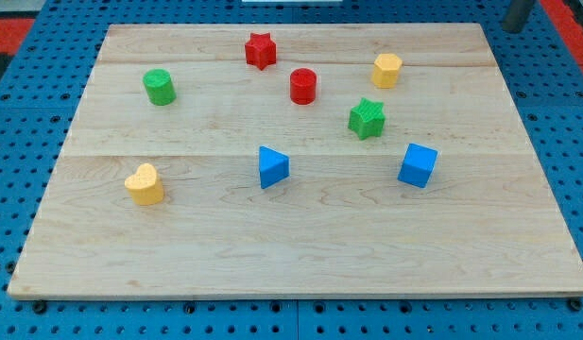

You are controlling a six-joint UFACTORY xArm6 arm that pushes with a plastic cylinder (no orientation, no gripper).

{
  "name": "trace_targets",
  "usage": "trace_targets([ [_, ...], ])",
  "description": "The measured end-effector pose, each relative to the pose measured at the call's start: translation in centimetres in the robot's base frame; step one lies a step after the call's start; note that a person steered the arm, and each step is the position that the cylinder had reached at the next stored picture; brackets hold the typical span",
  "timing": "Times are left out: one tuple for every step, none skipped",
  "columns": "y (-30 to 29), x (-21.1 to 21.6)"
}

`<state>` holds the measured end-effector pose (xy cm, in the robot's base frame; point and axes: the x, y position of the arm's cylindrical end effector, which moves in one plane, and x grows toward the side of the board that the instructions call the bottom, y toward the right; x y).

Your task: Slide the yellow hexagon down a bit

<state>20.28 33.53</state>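
The yellow hexagon (386, 70) stands on the wooden board (300, 246) near the view's top right. My rod comes in at the view's top right corner. My tip (511, 28) is just beyond the board's top right corner, well to the right of and above the yellow hexagon, touching no block.
A red star (260, 50) and a red cylinder (303, 85) lie left of the hexagon. A green star (367, 118) sits just below it. A blue cube (418, 165), a blue triangle (272, 167), a green cylinder (160, 87) and a yellow heart (145, 184) are spread around.
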Motion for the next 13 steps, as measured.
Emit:
trace_targets([
  [0.0, 0.0],
  [-0.1, 0.0],
  [0.0, 0.0],
  [0.0, 0.0],
  [-0.1, 0.0],
  [-0.1, 0.1],
  [-0.1, 0.4],
  [0.0, 1.3],
  [0.8, 5.6],
  [-2.3, 6.1],
  [-16.5, 4.6],
  [-24.6, 4.6],
  [-21.3, 7.3],
])
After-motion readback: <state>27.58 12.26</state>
